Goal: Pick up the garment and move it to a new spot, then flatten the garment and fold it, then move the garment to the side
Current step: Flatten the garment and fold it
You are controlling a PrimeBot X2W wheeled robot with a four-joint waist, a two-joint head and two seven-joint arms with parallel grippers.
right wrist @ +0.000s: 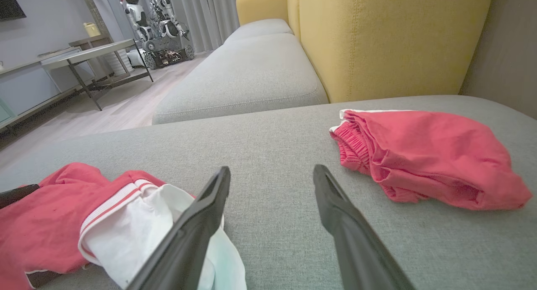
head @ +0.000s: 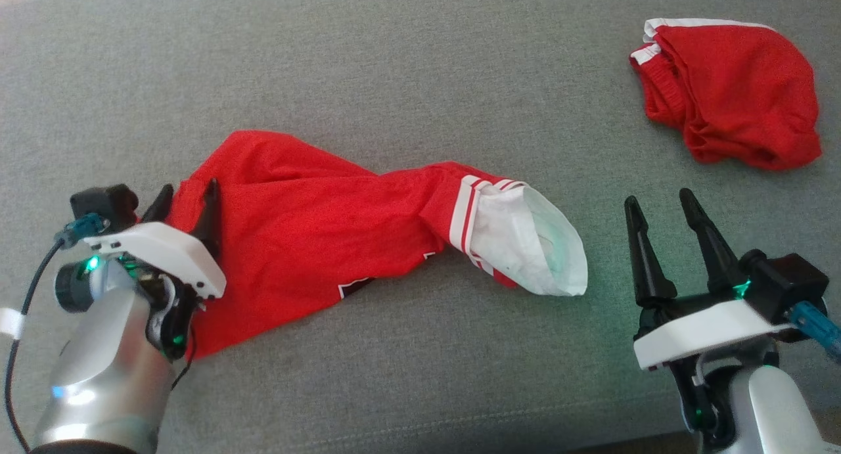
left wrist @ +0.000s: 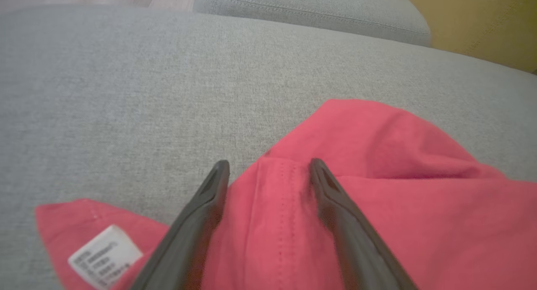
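Living room: a grey sofa cushion [head: 420,66] held two red garments, a twisted garment [head: 295,230] at centre and a bunched garment [head: 729,92] upper right. Two tools, left gripper [head: 187,190] and right gripper [head: 659,198], both gaped open.

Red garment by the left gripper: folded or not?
Not folded: the garment lies twisted and rumpled, white lining showing at one end.

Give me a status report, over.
Left gripper open over the garment edge. Right gripper open above sofa. Garment crumpled, unfolded. Another red garment apart, far right.
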